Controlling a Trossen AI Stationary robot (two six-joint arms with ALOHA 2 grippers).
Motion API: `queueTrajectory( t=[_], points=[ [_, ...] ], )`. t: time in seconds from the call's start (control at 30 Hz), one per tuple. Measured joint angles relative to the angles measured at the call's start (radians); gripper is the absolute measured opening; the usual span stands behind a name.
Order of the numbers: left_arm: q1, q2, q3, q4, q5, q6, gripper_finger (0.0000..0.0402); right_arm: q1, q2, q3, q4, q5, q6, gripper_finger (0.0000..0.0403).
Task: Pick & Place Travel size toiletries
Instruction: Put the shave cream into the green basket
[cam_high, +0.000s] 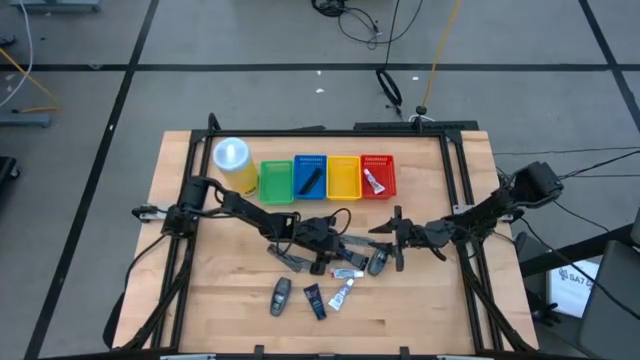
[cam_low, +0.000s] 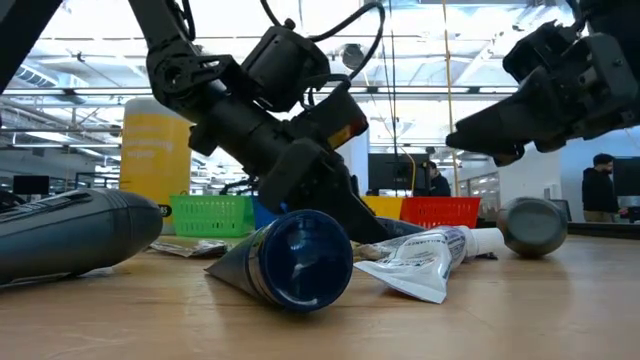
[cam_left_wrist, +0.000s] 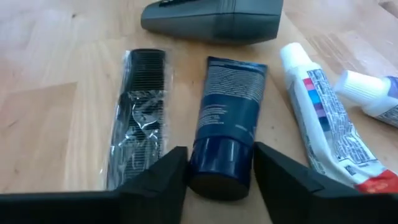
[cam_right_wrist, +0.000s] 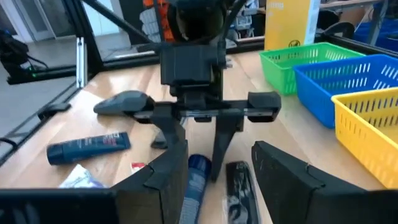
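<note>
Blue tube (cam_left_wrist: 225, 127), smooth, round-capped, is gripped between fingers of left gripper (cam_left_wrist: 214, 171), beside ribbed black comb (cam_left_wrist: 138, 112). Right gripper (cam_right_wrist: 217, 171) part open, empty.

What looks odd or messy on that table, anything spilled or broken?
Nothing looks spilled or broken. The loose toiletries just lie at all angles on the table, not in a row like the baskets. One white tube looks creased and squeezed. The left gripper is closed on a dark blue tube; the right gripper waits nearby.
</note>
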Motion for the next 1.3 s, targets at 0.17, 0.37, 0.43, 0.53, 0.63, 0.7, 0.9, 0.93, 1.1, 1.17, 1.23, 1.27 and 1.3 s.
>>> queueTrajectory(
  t=[0.17, 0.37, 0.43, 0.53, 0.63, 0.7, 0.9, 0.93, 1.1, 1.17, 1.23, 1.27, 1.3],
  points=[
    [-0.002, -0.072, 0.000, -0.057, 0.000, -0.070, 0.0109, 0.000, 0.000, 0.001, -0.002, 0.000, 0.006, 0.0171],
    [-0.028, -0.308, 0.000, -0.329, -0.244, -0.077, 0.0109, 0.000, 0.000, 0.001, -0.004, 0.000, 0.007, 0.0171],
    [-0.048, -0.402, 0.000, -0.476, -0.409, -0.098, 0.0120, 0.000, 0.000, 0.001, -0.005, 0.000, 0.007, 0.0171],
    [-0.064, -0.528, 0.001, -0.736, -0.650, -0.251, 0.0134, 0.000, 0.000, 0.001, -0.006, 0.000, 0.007, 0.0171],
    [-0.044, -0.622, 0.000, -1.005, -0.744, -0.550, 0.0130, 0.000, 0.000, 0.001, -0.006, 0.000, 0.007, 0.0171],
    [-0.013, -0.658, 0.000, -1.184, -0.735, -0.771, 0.0121, 0.000, 0.000, 0.001, -0.005, 0.000, 0.007, 0.0171],
    [0.078, -0.626, 0.000, -1.482, -0.672, -1.100, 0.0122, 0.000, 0.000, 0.001, -0.004, 0.000, 0.008, 0.0171],
    [0.088, -0.611, 0.000, -1.486, -0.673, -1.115, 0.0128, 0.000, 0.000, 0.001, -0.004, 0.000, 0.008, 0.0171],
    [0.125, -0.525, 0.000, -1.416, -0.687, -1.127, 0.0149, 0.000, 0.000, 0.001, -0.004, 0.000, 0.011, 0.0171],
    [0.137, -0.487, 0.000, -1.398, -0.687, -1.129, 0.0148, 0.000, 0.000, 0.001, -0.004, 0.000, 0.011, 0.0171],
    [0.148, -0.453, 0.000, -1.381, -0.688, -1.137, 0.0143, 0.000, 0.000, 0.001, -0.004, 0.000, 0.014, 0.0171],
    [0.152, -0.437, 0.000, -1.376, -0.689, -1.146, 0.0140, 0.000, 0.000, 0.001, -0.004, -0.001, 0.014, 0.0171],
    [0.157, -0.422, 0.000, -1.372, -0.688, -1.154, 0.0137, 0.000, 0.000, 0.001, -0.004, 0.000, 0.014, 0.0171]
  ],
)
